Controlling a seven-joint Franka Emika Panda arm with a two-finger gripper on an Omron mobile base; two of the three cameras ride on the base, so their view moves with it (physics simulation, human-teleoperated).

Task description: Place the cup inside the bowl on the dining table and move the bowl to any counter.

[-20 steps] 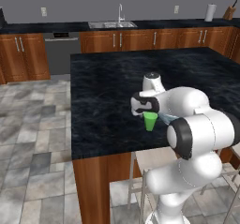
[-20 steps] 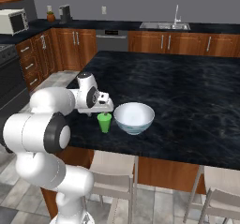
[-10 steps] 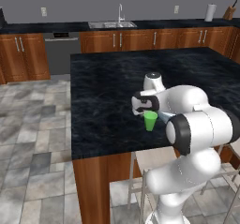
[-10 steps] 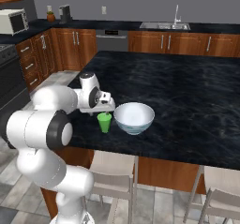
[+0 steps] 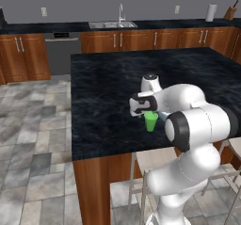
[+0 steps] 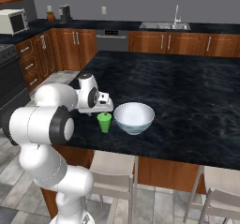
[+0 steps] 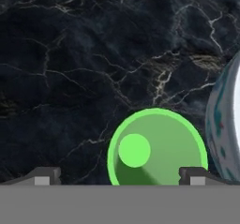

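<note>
Partly hidden items come first. From the left base view, my own white arm covers the wide, pale bluish-white glassy bowl [image 6: 134, 117]; I read it in full from the right base view. From the hand view, that bowl is cut off at the right edge, so I see just a curved strip of its wall. The small bright green tapered cup [image 6: 104, 122] is also clipped in the hand view: its near rim runs off the bottom.

Container contents: I look straight down into the cup from the hand view and see a bare green floor, nothing inside. The bowl's interior in the right base view is likewise bare and pale.

Position: the cup stands upright on the dining table with the black marbled top [image 6: 187, 92], near its front edge, just beside the bowl and apart from it.

Tool state: the two-finger gripper [image 7: 122, 177] hangs above the cup with its jaws spread wide, one dark fingertip [image 7: 43, 176] to each side of the rim. I see nothing held between them.
</note>
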